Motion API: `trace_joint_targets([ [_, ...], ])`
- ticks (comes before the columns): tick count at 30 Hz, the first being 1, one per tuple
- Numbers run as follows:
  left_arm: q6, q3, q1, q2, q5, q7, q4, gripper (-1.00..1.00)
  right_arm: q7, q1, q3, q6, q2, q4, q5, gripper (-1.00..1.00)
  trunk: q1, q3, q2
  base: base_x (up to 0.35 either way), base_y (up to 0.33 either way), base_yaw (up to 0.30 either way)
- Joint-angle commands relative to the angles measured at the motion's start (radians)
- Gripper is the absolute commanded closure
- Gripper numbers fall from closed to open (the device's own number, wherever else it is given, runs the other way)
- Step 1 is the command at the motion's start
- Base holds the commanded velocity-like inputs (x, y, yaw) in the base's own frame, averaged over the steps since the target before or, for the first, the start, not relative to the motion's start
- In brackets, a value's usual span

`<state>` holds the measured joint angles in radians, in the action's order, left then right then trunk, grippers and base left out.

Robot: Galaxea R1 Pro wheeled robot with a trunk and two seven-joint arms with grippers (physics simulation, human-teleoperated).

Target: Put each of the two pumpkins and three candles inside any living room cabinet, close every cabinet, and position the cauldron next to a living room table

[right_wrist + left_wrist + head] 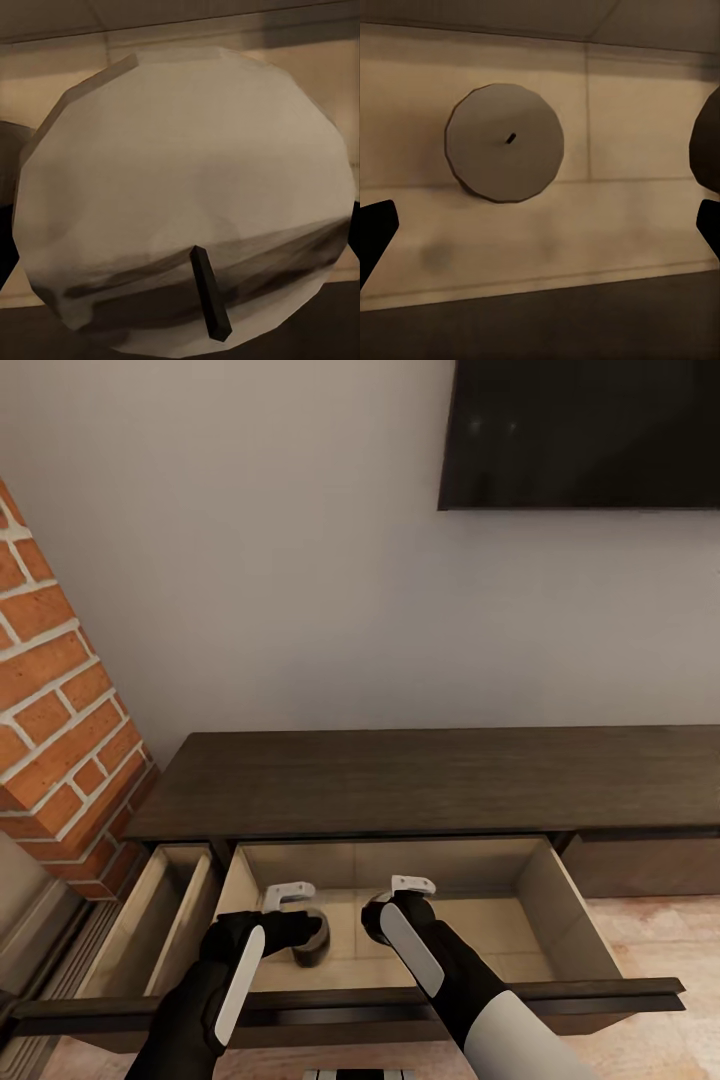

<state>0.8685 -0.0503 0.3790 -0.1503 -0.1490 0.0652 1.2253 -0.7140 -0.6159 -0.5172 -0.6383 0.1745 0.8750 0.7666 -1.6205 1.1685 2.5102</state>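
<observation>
Both arms are mostly matte black with rounded, jointed housings. The left arm [205, 1000] carries a long white oval panel along its forearm, and the right arm [450, 970] has a matching white strip, widening lower down into a glossy white sleeve-like shell. Each wrist ends in a small pale grey bracket. In the left wrist view, black fingertips [375, 232] show as dark blunt shapes.

I am counting one cabinet [420, 780] with two drawers [560, 900] standing open. I am seeing two candles, one at the left wrist [504, 142] and one at the right wrist [187, 195]. I am working two end effectors, left [290, 905] and right [405, 895].
</observation>
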Motion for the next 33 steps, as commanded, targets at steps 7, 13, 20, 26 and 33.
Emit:
trace_joint_targets([
  [7,0.004,0.000,0.000,0.000,-0.009,0.007,0.005,-1.00,-0.010,-0.007,-0.001,-0.008,0.000,0.000,0.015,-1.00,0.000,0.001,0.000,0.000,0.000,0.000],
  [13,0.004,0.000,0.000,0.000,-0.009,0.007,0.005,-1.00,-0.014,-0.036,0.007,-0.011,0.000,-0.045,0.023,-1.00,0.000,0.001,0.000,0.000,0.000,0.000],
  [20,0.004,0.000,0.000,0.000,-0.009,0.007,0.005,-1.00,-0.024,-0.055,0.011,-0.024,0.000,-0.055,0.026,-1.00,0.000,0.001,0.000,0.000,0.000,0.000],
  [26,0.004,0.000,0.001,0.000,-0.009,0.007,0.005,-1.00,-0.026,-0.104,0.015,-0.054,0.000,-0.118,0.103,-1.00,0.001,-0.003,0.000,0.000,0.000,0.000],
  [33,0.004,0.000,0.000,0.000,-0.009,0.007,0.006,-1.00,-0.027,-0.110,0.015,-0.057,0.000,-0.129,0.123,-1.00,0.002,-0.011,0.000,0.000,0.000,0.000],
])
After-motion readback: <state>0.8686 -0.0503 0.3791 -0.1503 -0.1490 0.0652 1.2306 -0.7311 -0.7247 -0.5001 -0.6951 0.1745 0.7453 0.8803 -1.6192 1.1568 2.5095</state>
